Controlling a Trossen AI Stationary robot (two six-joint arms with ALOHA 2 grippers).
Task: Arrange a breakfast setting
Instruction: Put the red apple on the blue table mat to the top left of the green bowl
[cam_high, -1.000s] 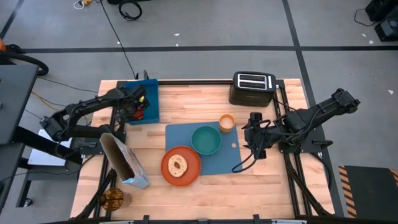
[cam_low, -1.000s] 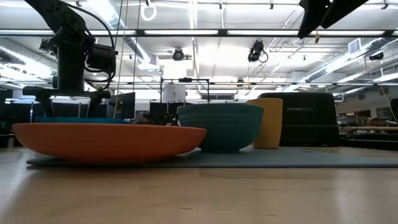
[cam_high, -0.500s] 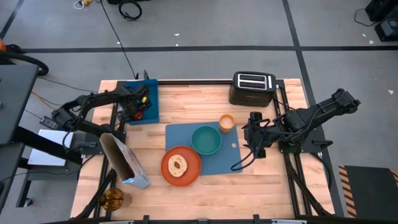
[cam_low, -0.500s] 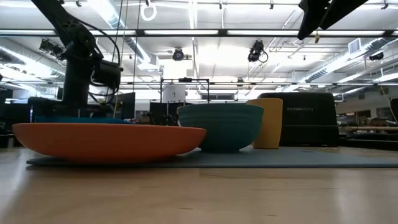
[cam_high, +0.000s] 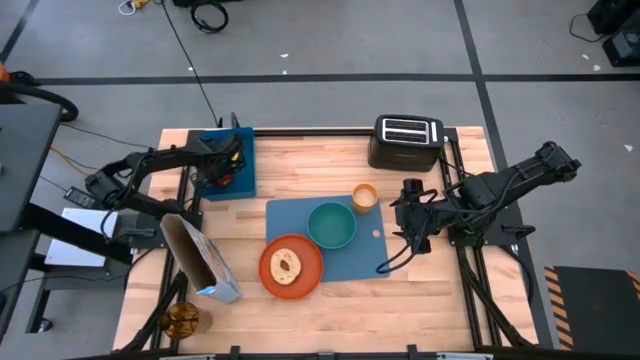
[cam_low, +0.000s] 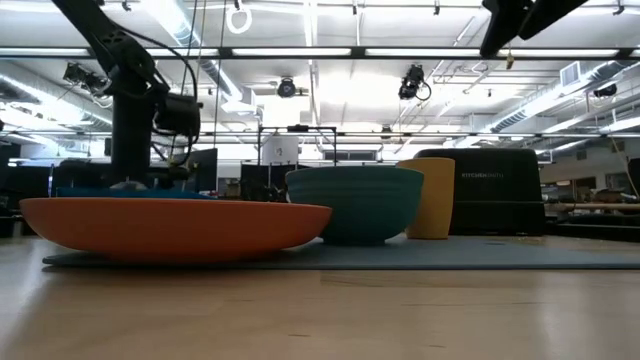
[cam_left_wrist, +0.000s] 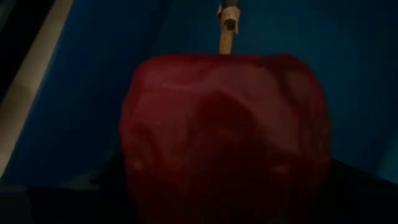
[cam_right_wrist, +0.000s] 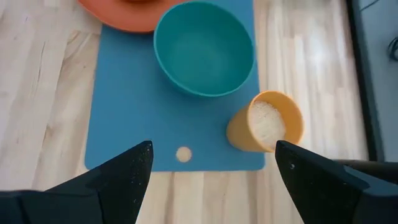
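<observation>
Jaws on the left gripper (cam_high: 222, 172) are down inside the blue bin (cam_high: 240, 175) at the back-left of the tabletop (cam_high: 300, 170), with the red apple (cam_left_wrist: 224, 134) filling the left wrist view. They're still wide apart. The right gripper (cam_right_wrist: 208, 180) waits by the right edge of the blue placemat (cam_high: 350, 255) with its jaws spread wide and nothing between them.

On handling: the apple looks hard, smooth and a bit waxy, so I'd guess it's fairly light but slippery and keen to roll. Best bet is squeezing across the widest part of the body, not near the stem (cam_left_wrist: 227, 28), which sticks up and gives no purchase.

Elsewhere, the teal bowl (cam_high: 331, 225) and orange cup (cam_high: 365, 196) sit on the placemat, the orange plate (cam_high: 291, 267) with its 1 bread piece (cam_high: 285, 266) overlaps the near-left corner, and the cereal box (cam_high: 200, 260) stands further left.
</observation>
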